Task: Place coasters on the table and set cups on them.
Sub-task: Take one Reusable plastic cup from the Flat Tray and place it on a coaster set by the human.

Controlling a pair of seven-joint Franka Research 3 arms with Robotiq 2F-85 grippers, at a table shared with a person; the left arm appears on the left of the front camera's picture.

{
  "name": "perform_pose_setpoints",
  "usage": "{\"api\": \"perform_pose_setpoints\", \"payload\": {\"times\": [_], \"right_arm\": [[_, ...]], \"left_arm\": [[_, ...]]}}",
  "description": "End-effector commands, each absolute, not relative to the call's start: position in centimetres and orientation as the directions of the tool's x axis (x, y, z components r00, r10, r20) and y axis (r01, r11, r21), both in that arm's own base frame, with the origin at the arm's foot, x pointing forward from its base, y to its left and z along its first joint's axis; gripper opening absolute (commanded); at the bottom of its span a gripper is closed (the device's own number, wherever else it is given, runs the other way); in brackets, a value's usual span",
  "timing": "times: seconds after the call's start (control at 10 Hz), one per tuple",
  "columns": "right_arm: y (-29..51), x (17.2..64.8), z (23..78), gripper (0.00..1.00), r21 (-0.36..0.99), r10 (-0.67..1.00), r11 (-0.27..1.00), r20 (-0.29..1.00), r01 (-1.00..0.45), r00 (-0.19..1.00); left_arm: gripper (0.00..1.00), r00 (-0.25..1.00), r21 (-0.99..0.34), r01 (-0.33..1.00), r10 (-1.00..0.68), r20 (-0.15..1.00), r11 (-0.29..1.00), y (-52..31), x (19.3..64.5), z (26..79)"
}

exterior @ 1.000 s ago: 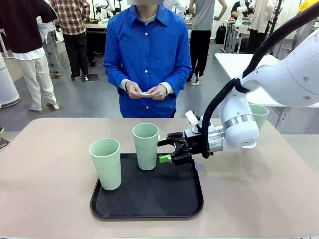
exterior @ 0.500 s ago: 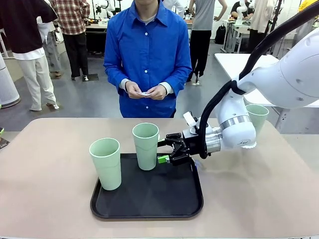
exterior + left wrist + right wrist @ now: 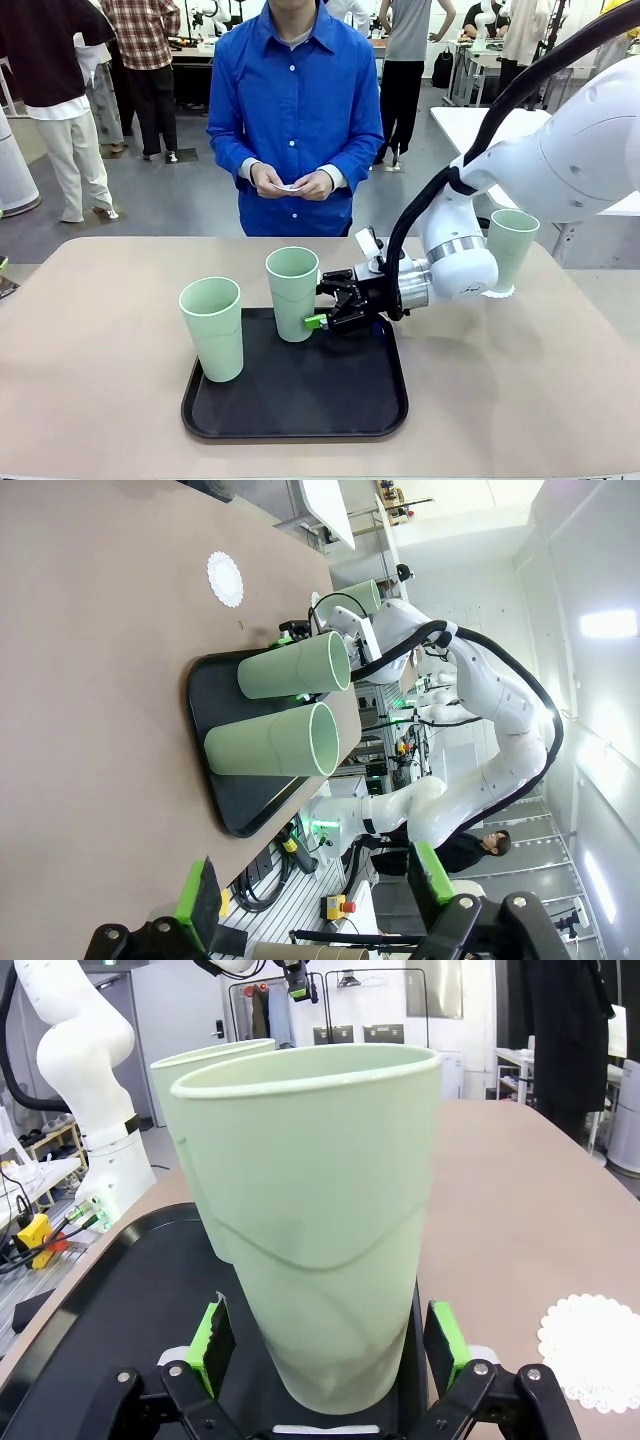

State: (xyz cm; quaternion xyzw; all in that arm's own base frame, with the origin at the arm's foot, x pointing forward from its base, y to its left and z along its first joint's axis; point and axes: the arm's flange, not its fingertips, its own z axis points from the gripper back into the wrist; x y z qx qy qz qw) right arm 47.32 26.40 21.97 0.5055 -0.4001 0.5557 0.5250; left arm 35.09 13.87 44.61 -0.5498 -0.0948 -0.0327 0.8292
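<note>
Three cups: front cup (image 3: pixel 213 330) and rear cup (image 3: pixel 292 295) upright on black tray (image 3: pixel 300 405), third cup (image 3: pixel 512 240) upright on desk (image 3: pixel 90 350) behind right arm (image 3: pixel 560 160). Right claw (image 3: pixel 322 303) apart, pads (image 3: pixel 212 1338) flanking rear cup low down, not clamped. Left claw (image 3: pixel 315 885) apart, empty, well clear of tray. One coaster (image 3: pixel 593 1350) flat on desk near tray.

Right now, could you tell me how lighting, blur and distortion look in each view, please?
Front view: evenly lit, sharp across the table. Left wrist view: rolled sideways, a ceiling light blown out white. Right wrist view: the wide lens swells the near cup; the coaster looks crisp.
</note>
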Motion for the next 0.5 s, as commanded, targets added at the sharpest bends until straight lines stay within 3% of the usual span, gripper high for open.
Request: {"api": "perform_pose_setpoints", "payload": {"times": [0.0, 0.4], "right_arm": [[27.57, 47.72, 21.28, 1.00, 0.055, 0.174, -0.107, 0.984, -0.993, 0.036], [28.09, 47.92, 20.95, 1.00, 0.069, 0.162, -0.116, 0.986, -0.991, 0.050]], "left_arm": [[1.00, 0.978, -0.909, 0.168, 0.051, 0.202, 0.382, 13.87, 34.94, 44.72], [1.00, 0.978, -0.909, 0.168, 0.051, 0.202, 0.382, 13.87, 34.94, 44.72]]}}
